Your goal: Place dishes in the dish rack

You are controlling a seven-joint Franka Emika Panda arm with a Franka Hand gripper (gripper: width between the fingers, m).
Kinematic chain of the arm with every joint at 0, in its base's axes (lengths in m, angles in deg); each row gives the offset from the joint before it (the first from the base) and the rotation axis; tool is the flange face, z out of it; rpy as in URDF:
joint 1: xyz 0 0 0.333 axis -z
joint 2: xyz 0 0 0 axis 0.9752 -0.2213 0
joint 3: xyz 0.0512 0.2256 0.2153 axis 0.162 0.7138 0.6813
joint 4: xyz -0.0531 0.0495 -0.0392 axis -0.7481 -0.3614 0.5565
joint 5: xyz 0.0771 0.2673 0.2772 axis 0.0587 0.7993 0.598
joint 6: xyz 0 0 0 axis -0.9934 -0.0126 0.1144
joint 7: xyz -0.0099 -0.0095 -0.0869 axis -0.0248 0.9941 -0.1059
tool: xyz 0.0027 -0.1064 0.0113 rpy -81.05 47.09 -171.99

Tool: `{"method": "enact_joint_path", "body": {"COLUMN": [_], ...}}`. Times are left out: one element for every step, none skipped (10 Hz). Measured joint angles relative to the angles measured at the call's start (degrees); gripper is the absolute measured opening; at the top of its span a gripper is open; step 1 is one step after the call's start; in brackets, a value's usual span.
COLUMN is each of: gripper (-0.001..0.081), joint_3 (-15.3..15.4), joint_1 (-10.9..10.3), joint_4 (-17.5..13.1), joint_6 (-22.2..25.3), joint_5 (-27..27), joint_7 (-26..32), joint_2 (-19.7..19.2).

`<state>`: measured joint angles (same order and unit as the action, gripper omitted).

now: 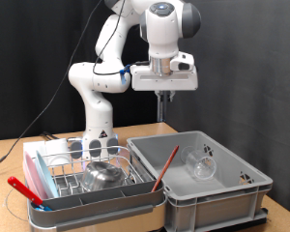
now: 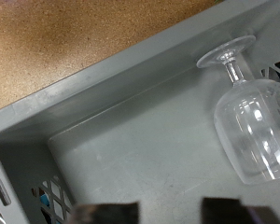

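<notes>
On the wooden table two containers stand side by side: the dish rack, a wire grid on a white-pink tray with a grey trough along its front, on the exterior view's left, and a deeper plain grey crate on the exterior view's right, their walls touching or nearly so. A steel bowl already sits inside the rack, and what looks like a clear tumbler stands toward the rack's rear, though it is too faint against the arm's white base to be sure. A red-handled utensil lies across the rack's front corner at the exterior view's left, and a thin red stick stands in the rack's front trough at the end nearest the crate, tilted up toward the exterior view's right. A stemmed clear glass lies on its side on the crate's floor, its round foot close to the crate wall and its bowl pointing away from it. The gripper hangs well above the crate, over the half nearer the rack, holding nothing; in the wrist view its two dark fingertips stand apart, with bare crate floor between them, and the glass lies off to one side of that gap, not between them
</notes>
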<state>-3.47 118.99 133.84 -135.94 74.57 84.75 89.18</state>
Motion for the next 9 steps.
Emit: {"method": "enact_joint_path", "body": {"gripper": [0.0188,0.0188,0.0372,0.0505,0.0505,0.0706,0.0706,0.0778,0.0778], "joint_3": [-0.05,-0.25,-0.47,-0.61,-0.75,-0.9,-0.9,-0.77,-0.43], "joint_1": [0.03,0.08,0.15,0.15,0.04,-0.2,-0.33,-0.3,-0.22], "joint_4": [0.01,0.04,0.2,0.69,1.4,2.3,3.28,3.77,3.89], "joint_6": [0.0,-0.2,-0.94,-2.48,-3.68,-5.71,-7.89,-8.82,-9.39], "joint_5": [0.01,0.28,1.29,2.38,2.53,2.89,3.11,1.87,-0.27], "joint_7": [0.0,0.0,0.0,0.9,4.62,9.59,14.24,18.04,21.21], "joint_2": [0.01,0.03,0.06,0.08,0.04,0.03,0.02,-0.12,-0.33]}}
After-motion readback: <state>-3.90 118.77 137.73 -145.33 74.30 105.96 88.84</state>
